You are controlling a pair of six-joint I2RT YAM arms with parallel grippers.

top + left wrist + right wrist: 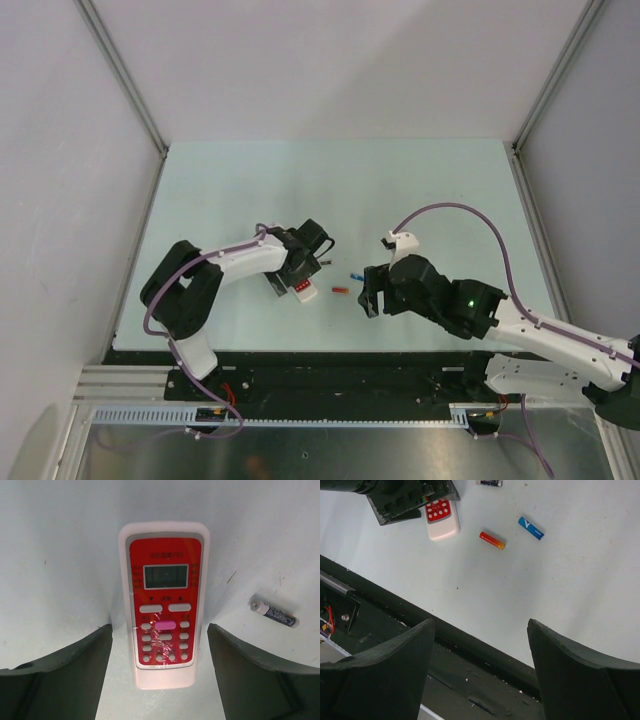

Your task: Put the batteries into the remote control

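- seen from above, 2 robot arms reach onto a pale table (330, 190) from its near edge.
- the remote control (164, 605) lies flat near the front of the table, red button face and small screen up. its back is hidden.
- the left gripper (160, 630) hangs directly over it with jaws spread wide, 1 finger on each side of the remote's button end. neither finger appears to touch it.
- 3 batteries lie loose on the table. a dark battery (274, 614) with a pale end sits near the remote. an orange-red battery (492, 540) and a blue battery (530, 528) lie farther off, apart from each other.
- the right gripper (480, 625) hovers by the table's front edge near those 2, jaws spread, nothing between them.
- handling the remote, as a judgement: it looks light, stiff and smooth, so it may slide. grip it across the long white edges, clear of the buttons. the battery bay is probably on the hidden back, so it likely needs turning over.
- handling the batteries, as a judgement: small, hard and round, so they may roll. pinch each across the middle of its barrel.
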